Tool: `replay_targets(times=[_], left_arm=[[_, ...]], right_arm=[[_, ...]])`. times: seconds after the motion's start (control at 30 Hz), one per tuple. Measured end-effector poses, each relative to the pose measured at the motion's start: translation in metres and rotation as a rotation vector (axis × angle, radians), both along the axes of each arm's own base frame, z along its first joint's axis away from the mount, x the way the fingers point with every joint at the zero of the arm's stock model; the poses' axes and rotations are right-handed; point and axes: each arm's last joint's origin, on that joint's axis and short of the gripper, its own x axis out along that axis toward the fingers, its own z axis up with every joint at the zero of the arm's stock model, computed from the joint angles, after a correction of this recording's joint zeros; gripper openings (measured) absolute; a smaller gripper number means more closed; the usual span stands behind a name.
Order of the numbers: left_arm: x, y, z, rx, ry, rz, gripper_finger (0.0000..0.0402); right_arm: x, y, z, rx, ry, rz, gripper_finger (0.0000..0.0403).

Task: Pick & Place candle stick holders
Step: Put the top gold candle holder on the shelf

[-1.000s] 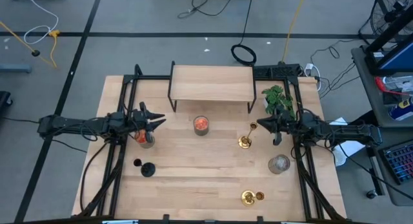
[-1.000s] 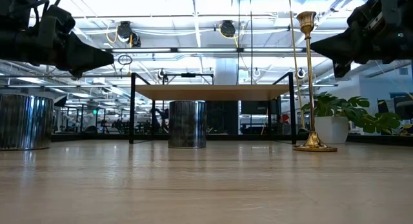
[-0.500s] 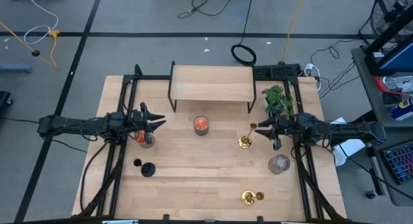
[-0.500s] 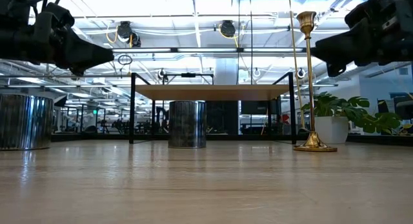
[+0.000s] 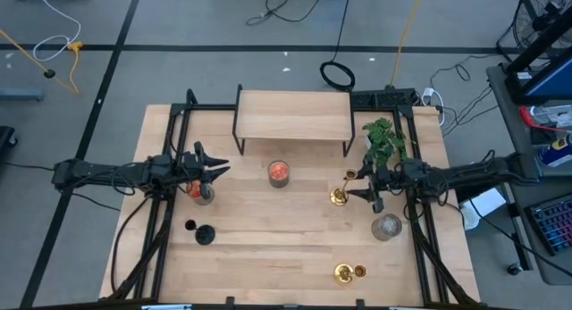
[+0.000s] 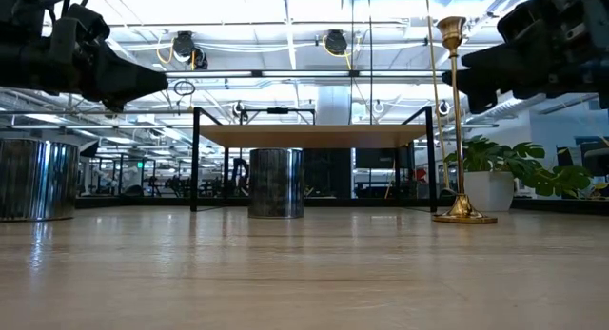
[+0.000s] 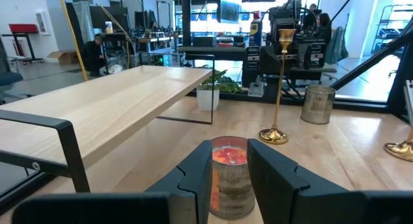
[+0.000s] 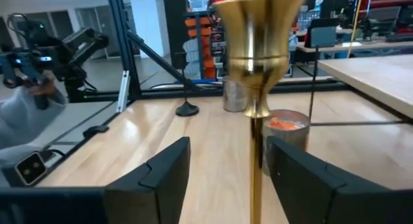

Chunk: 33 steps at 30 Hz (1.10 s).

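Right gripper (image 5: pixel 361 187) sits right of centre in the high view, fingers spread on either side of the tall gold candle stick holder (image 5: pixel 340 190), not pinching it. Left gripper (image 5: pixel 217 167) hangs at mid-left, fingers spread, above a glass jar (image 5: pixel 203 193).

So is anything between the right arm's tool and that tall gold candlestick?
No. In the right wrist view the gold candle stick holder stands in the right tool's open gap, nothing between them.
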Motion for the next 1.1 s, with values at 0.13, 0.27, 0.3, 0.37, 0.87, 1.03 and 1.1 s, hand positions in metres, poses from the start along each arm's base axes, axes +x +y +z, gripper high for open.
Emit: replay_targets(times=[0.13,0.27,0.3,0.37,0.87,1.03,1.1], left_arm=[[0.0,0.0,0.0,0.0,0.0,0.0,0.0104],[0.0,0.0,0.0,0.0,0.0,0.0,0.0104],[0.0,0.0,0.0,0.0,0.0,0.0,0.0104],[0.0,0.0,0.0,0.0,0.001,0.0,0.0104],[0.0,0.0,0.0,0.0,-0.005,0.0,0.0104],[0.0,0.0,0.003,0.001,-0.027,0.001,0.0104],[0.0,0.0,0.003,0.001,-0.031,0.001,0.0104]], right_arm=[[0.003,0.0,0.002,-0.002,-0.032,0.001,0.0149],[0.003,-0.002,0.001,-0.01,-0.025,-0.013,0.0075],[0.003,-0.003,0.001,-0.01,-0.024,-0.016,0.0054],[0.003,-0.004,0.001,-0.015,-0.025,-0.026,0.0019],[0.038,0.025,0.076,0.113,-0.176,0.185,0.0013],[0.069,0.027,0.116,-0.042,-0.206,0.132,0.0014],[0.082,0.019,0.13,-0.101,-0.184,0.046,0.0014]])
